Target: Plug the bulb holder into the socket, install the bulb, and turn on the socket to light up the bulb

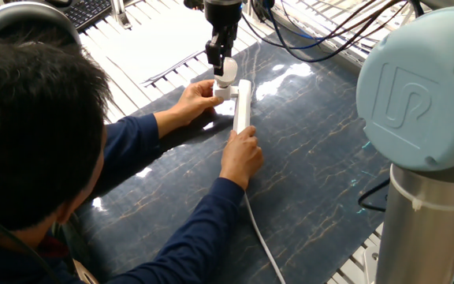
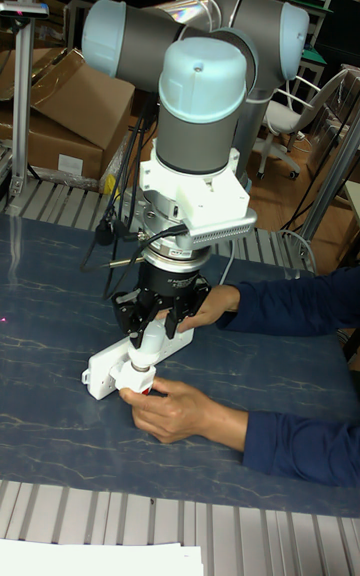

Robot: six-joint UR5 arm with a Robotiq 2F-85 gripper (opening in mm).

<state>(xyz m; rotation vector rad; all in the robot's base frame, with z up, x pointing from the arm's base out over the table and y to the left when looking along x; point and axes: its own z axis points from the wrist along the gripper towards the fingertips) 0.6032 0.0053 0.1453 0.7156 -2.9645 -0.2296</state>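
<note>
bulb (image 1: 225,77) upright in the bulb holder (image 1: 221,91) beside the far end of the socket (image 1: 242,106) | gripper (image 1: 219,57) fingers straddle the bulb neck, gripping the bulb | one person's hand (image 1: 194,101) steadies the holder, other hand (image 1: 242,156) presses the strip | all on dark marbled table (image 1: 314,158)

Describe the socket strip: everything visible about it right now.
The socket is a long white strip, plastic by its look, standing on its long edge on the dark marbled mat. A white cord leaves its near end, under a person's hand that presses there. The other hand steadies the bulb holder at its far end, where the tool hangs over the bulb. Its outlet holes are too small to make out.
</note>
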